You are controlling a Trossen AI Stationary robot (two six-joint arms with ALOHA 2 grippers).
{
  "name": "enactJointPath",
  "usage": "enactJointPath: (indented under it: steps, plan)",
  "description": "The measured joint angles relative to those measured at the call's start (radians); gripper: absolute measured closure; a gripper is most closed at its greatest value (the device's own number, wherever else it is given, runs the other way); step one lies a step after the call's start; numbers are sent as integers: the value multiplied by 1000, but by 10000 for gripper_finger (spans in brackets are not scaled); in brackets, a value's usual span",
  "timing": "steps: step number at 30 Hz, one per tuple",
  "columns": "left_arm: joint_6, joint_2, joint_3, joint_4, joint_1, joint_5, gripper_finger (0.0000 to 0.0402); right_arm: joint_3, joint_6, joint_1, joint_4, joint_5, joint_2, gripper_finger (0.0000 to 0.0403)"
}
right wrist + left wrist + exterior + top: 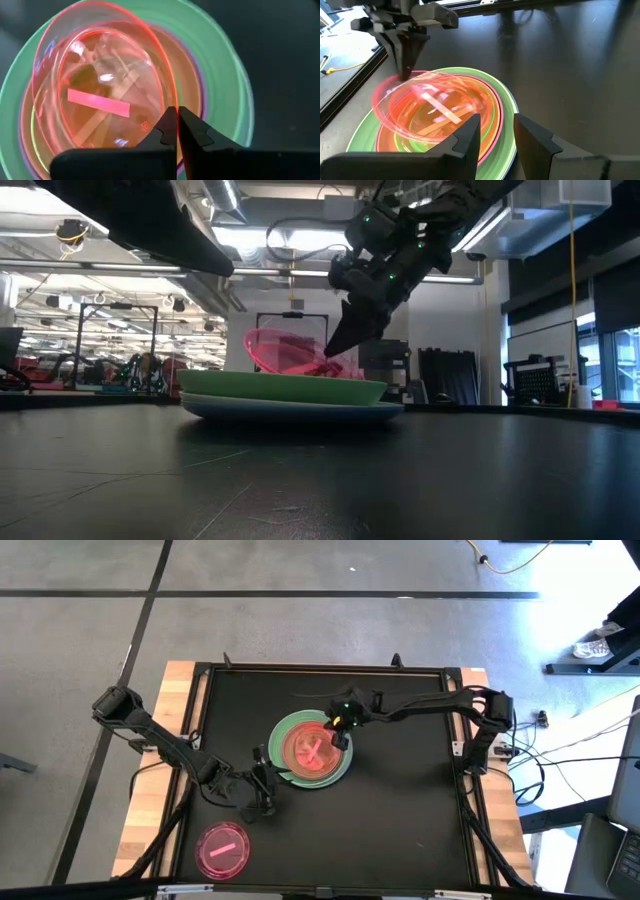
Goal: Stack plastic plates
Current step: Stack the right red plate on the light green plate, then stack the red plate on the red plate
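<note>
A stack of plates sits mid-table: a green plate (284,740) (280,385) on a blue one (290,409), with orange and pink rims inside it (490,117). A translucent pink-red plate (100,85) (285,352) lies tilted on top, and my right gripper (340,728) (334,350) (177,122) is shut on it. My left gripper (268,783) (497,135) is open, low beside the stack's near-left side, touching nothing. A second pink plate (222,848) lies flat near the table's near-left corner. My right gripper pinches the pink-red plate's rim (173,102) between its two fingers, on the stack's far-right side. The fingers come from above, slanting down. The held side is low, and the opposite side (437,132) is raised above the stack, so the plate sits tilted.
The black mat (400,820) lies bare right of and behind the stack. A raised black frame (320,668) runs along the table's edges, with wooden strips (150,810) outside it. Cables and stands stand on the floor beyond the right edge.
</note>
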Motion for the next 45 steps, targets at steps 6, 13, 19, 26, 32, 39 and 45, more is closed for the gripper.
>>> enactJointPath:
  steps: [6, 13, 19, 26, 32, 39, 45]
  plan:
    - [0, 0, 0, 0, 0, 0, 292, 0, -1, 0, 2, -27, 34, 375]
    - [-1, 0, 0, 0, 0, 47, 292, 59, -70, 2, -180, -27, 17, 299]
    - [0, 0, 0, 0, 0, 108, 292, 57, -135, 61, -337, -89, -126, 277]
    - [6, 2, 0, -5, 15, 198, 292, -199, -148, 262, -168, -97, -306, 276]
    - [31, 57, 0, 61, 43, 269, 292, -444, -126, 415, 115, -87, -352, 276]
    - [-127, 87, 61, -222, 91, 523, 292, -532, -103, 447, 241, -24, -352, 276]
    - [-420, 82, 177, -608, 37, 721, 292, -531, -102, 447, 265, -16, -352, 276]
